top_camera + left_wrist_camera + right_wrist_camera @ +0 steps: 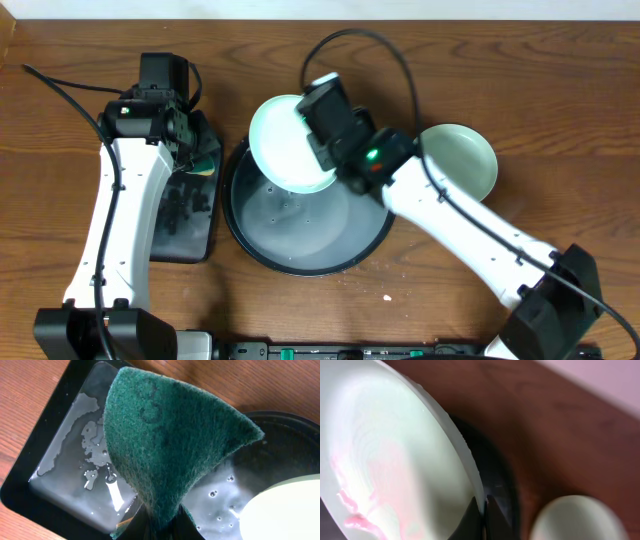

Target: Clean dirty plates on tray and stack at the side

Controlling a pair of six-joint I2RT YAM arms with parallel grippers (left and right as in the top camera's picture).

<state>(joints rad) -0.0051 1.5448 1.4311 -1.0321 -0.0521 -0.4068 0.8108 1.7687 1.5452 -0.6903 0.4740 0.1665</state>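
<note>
Green sponge (165, 445) looms closest, pinched in our left gripper (161, 527). Our right gripper (484, 515) clamps a mint plate (385, 450), tilted over the tray (300, 268); we should brace it and scrub the blurry pink smears (355, 510), probably sauce.

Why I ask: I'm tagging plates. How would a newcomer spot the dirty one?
Start at the round black tray mid-table. Tilted above its far-left rim is a mint plate, pinched at its edge by the right gripper. Unlike the plate lying flat farther right, it is lifted and pink-smeared.
</note>
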